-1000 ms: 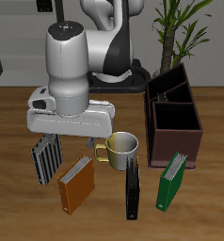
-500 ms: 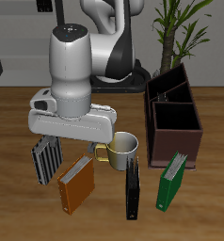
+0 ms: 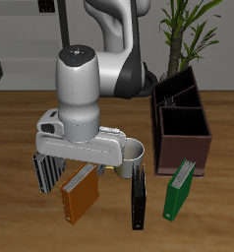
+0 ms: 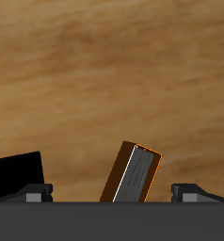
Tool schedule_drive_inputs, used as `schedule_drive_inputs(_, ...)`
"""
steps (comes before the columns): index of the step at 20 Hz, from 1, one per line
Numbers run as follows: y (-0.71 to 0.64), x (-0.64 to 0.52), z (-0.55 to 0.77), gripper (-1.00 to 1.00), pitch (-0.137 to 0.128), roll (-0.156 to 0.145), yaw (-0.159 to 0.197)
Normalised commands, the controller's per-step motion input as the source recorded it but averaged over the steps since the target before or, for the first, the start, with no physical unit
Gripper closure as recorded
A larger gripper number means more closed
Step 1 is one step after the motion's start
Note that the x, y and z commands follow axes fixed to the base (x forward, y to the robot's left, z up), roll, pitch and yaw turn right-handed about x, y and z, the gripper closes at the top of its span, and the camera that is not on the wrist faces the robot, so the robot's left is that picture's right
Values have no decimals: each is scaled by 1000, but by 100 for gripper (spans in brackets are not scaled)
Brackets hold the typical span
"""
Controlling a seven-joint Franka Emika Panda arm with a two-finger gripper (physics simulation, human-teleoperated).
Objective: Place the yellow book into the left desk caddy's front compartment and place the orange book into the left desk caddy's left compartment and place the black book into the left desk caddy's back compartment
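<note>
Arm has dropped lower and come forward since a second ago; gripper [image 3: 82, 165] now hangs right over the orange book [image 3: 80, 193], which lies below between its wide-open, empty fingers [image 4: 34, 194]. Black book [image 3: 139, 197] sits just beside. Looks like lining up an orange grab.

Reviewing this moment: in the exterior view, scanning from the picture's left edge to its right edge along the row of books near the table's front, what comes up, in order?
striped book → orange book → black book → green book. The mug, partly hidden behind the arm, is left out.
</note>
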Motion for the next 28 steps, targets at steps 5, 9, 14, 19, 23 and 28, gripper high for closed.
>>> schedule_drive_inputs(5,-137,-13,-282,-100,14,-12,-22)
schedule_drive_inputs(9,-116,-122,-190,-100,14,-5,-36)
schedule_drive_inputs(14,-70,-32,-394,-100,39,-1,-54)
schedule_drive_inputs(19,16,21,-323,100,32,18,-8)
schedule_drive_inputs(23,-16,-11,-60,100,4,-9,-17)
schedule_drive_inputs(28,-15,-83,82,100,-3,-12,2)
